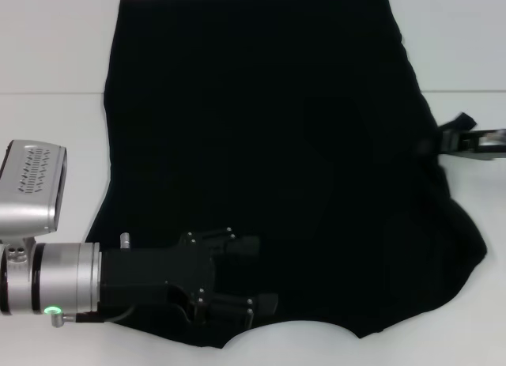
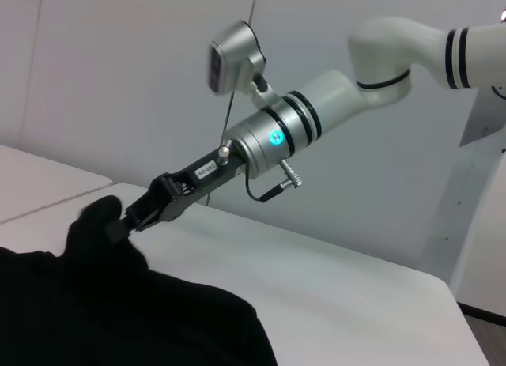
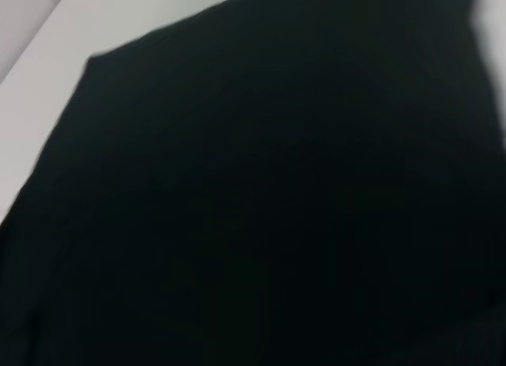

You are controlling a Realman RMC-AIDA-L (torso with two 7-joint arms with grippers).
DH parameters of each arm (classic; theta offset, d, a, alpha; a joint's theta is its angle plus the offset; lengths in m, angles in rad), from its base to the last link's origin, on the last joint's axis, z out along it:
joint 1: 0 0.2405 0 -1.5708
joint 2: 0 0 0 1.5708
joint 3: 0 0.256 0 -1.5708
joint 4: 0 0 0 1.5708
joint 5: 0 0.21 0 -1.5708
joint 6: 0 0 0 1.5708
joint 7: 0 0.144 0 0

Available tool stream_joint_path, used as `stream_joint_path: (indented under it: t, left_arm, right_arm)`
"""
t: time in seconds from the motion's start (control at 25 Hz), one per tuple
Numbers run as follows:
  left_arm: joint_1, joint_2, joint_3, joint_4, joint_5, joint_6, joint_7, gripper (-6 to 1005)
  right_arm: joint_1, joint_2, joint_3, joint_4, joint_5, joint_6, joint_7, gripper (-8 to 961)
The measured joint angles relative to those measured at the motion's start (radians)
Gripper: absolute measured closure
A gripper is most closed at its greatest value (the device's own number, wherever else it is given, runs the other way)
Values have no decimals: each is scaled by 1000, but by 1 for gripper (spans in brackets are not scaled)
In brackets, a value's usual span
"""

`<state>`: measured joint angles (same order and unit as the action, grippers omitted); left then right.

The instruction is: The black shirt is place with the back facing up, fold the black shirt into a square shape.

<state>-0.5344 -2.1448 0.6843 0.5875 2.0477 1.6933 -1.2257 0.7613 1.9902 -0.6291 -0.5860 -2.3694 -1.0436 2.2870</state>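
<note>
Shirt cloth covers most of your worktop (image 1: 47, 66): the black shirt (image 1: 269, 160) lies spread flat on the white surface, its straight far edge running up to the far edge of the worktop and its curved neckline at the near edge, facing you. The right side of the cloth bulges outward toward the right edge, slightly rumpled.

Your left gripper (image 1: 251, 283) sits low over the near left corner of the shirt, just beside the neckline, pointing inward across the cloth. Its fingers stand fully apart, one above the other in the head view, and you cannot tell whether any cloth lies between them.

Your right gripper (image 2: 126, 220) is at the shirt's right edge, about midway along the worktop's right side. In the left wrist view its tips meet a raised black bunch of cloth, so it is pinching the shirt there. The right wrist view shows only black cloth against the white surface.
</note>
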Motion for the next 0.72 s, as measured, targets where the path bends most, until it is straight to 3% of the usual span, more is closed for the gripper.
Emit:
stream_joint_path:
  t: [0.28, 0.72]
  left_arm:
    - [-1, 3, -13, 0, 3, -7, 0, 67]
    - [-1, 11, -57, 2, 8, -14, -16, 66]
  right_arm:
    - [60, 39, -98, 4, -1, -12, 26, 935]
    - [57, 43, -98, -33, 28, -64, 23, 797]
